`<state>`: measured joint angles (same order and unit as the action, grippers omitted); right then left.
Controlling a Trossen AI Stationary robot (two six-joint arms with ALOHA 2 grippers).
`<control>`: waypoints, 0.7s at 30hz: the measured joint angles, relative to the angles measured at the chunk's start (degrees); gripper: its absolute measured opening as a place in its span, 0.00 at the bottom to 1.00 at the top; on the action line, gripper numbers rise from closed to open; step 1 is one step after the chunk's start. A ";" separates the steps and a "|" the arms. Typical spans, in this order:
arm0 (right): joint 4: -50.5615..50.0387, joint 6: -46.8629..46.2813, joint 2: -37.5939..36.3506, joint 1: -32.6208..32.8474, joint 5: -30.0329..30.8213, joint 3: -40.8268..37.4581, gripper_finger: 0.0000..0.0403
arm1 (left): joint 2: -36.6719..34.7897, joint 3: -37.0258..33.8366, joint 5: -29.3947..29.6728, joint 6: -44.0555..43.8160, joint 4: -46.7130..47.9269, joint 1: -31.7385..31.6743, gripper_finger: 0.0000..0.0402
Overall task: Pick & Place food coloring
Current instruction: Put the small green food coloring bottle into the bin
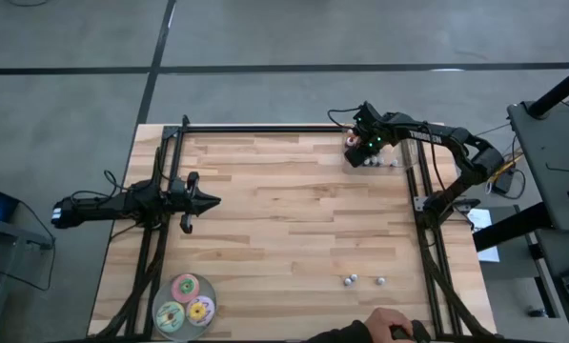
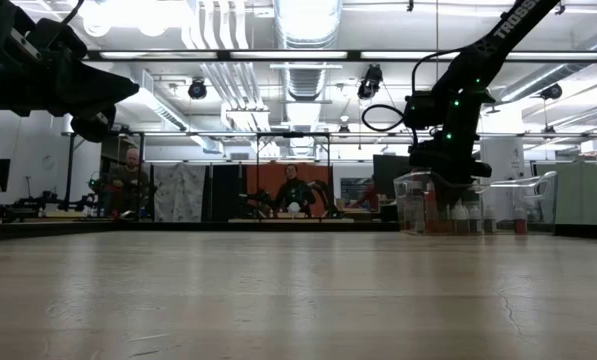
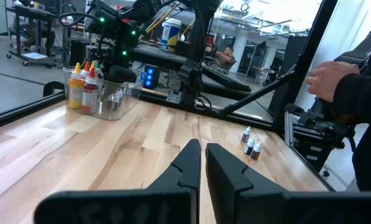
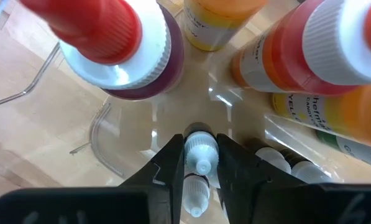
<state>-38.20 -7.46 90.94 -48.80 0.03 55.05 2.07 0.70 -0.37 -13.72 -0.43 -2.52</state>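
Note:
A clear plastic container (image 1: 387, 160) stands at the table's far right and holds larger red-capped and orange bottles (image 4: 110, 37). Small white-capped food coloring bottles (image 4: 284, 163) are in it too. My right gripper (image 4: 201, 158) reaches down into it, shut on one small food coloring bottle (image 4: 201, 149). Three more small bottles (image 1: 353, 280) stand upright on the table near its front right. My left gripper (image 3: 202, 155) hovers level over the table's left side, shut, holding nothing. My right gripper pinches the small bottle's white cap end (image 4: 201, 144) between its two fingers. The fingers come from above, pointing steeply down into the container. The bottle stands upright, cap toward the wrist. Its body and base are hidden below the cap, so whether it is lifted cannot be told.
Three flat round discs (image 1: 184, 300) lie at the near left corner. A person's hand (image 1: 389, 324) rests at the near edge on the right, close to the three loose bottles. Black frame rails (image 1: 265, 129) run along the table's far, left and right sides.

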 joint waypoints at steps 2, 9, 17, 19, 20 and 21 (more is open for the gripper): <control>0.00 0.03 0.00 0.00 0.00 0.00 0.18 | 0.00 0.01 -0.01 0.01 0.01 0.00 0.00; 0.00 0.15 0.00 0.00 0.00 0.00 0.24 | 0.00 0.01 0.00 0.02 0.00 0.00 0.00; 0.00 0.16 0.00 0.00 0.00 0.00 0.25 | 0.00 0.01 0.00 0.02 0.00 0.00 0.00; 0.00 0.15 0.00 0.00 0.00 0.00 0.24 | 0.01 0.01 -0.01 0.01 0.01 0.00 0.00; 0.00 0.17 0.00 0.00 0.00 0.00 0.24 | 0.00 0.00 0.00 0.02 0.01 0.00 0.00; 0.00 0.15 -0.02 0.00 0.00 0.00 0.24 | 0.00 0.01 0.01 0.02 0.01 0.00 0.00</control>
<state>-38.20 -7.31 90.91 -48.80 0.03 55.05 2.07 0.71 -0.36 -13.69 -0.41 -2.52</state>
